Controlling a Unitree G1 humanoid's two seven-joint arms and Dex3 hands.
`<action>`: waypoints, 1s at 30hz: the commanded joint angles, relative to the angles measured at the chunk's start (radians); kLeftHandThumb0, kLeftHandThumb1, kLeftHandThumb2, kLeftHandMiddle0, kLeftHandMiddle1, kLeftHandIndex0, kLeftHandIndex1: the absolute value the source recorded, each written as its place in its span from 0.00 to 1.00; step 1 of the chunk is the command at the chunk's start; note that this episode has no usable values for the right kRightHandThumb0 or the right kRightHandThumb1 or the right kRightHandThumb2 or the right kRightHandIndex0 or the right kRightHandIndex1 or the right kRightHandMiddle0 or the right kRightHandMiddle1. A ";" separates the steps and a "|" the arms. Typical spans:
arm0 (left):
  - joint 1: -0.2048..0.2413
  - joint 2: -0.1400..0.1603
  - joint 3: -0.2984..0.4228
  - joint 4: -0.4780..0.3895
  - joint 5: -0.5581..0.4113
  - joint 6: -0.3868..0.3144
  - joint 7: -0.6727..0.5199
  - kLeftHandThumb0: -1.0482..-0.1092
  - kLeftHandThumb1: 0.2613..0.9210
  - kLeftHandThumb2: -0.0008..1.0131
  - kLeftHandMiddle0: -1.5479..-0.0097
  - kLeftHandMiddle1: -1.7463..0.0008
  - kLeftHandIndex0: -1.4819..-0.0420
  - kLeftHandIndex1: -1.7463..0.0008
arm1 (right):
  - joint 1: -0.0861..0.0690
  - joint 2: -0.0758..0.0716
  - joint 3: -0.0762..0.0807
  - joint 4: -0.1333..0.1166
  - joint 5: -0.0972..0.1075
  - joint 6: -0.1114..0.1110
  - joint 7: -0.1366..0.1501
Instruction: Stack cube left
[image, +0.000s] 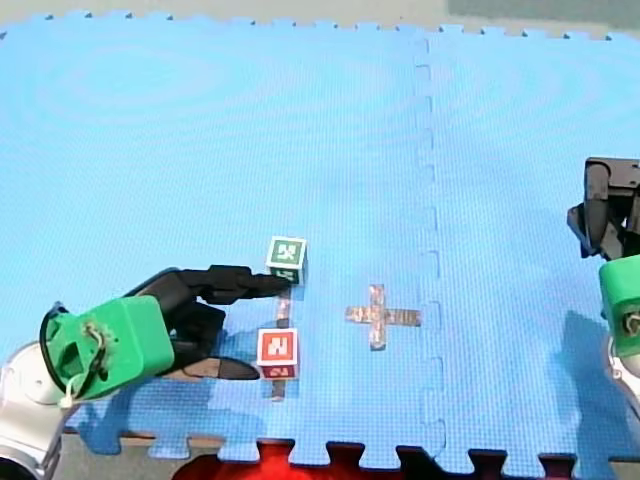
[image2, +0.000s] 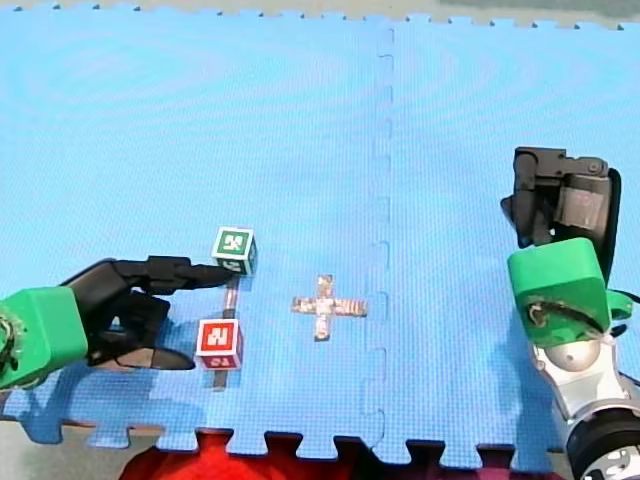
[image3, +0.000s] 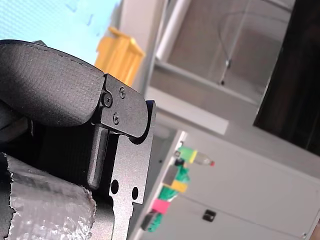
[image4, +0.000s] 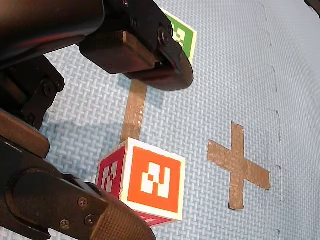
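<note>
A green cube (image: 287, 258) sits on the blue foam mat (image: 200, 150), and a red cube (image: 278, 350) sits just nearer to me. My left hand (image: 265, 328) reaches in from the lower left and holds nothing. Its upper fingertip (image: 272, 286) is at the green cube's near left corner, and its lower finger ends just left of the red cube. In the second wrist view the red cube (image4: 152, 182) lies between the fingers, with the green cube (image4: 182, 37) behind the upper fingertip (image4: 165, 75). My right hand (image2: 550, 200) is raised at the mat's right side.
A silver tape cross (image: 380, 316) is stuck to the mat right of the cubes. A short tape strip (image: 283, 310) runs between the two cubes. A mat seam (image: 430, 250) runs front to back. The mat's toothed front edge (image: 330, 455) is close to the red cube.
</note>
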 joint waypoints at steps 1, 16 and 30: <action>0.022 -0.006 -0.026 -0.013 0.030 0.012 -0.001 0.44 0.62 0.00 0.47 0.00 0.52 0.95 | -0.002 -0.006 0.000 -0.004 0.003 0.001 -0.001; 0.064 0.000 -0.101 -0.074 0.110 -0.001 0.083 0.31 0.66 0.01 0.40 0.00 0.48 0.99 | -0.004 0.001 -0.009 -0.015 0.023 -0.013 0.021; 0.126 0.016 -0.151 -0.213 0.206 0.097 0.210 0.33 0.62 0.00 0.40 0.00 0.49 1.00 | -0.002 0.000 -0.008 -0.035 0.011 -0.005 -0.001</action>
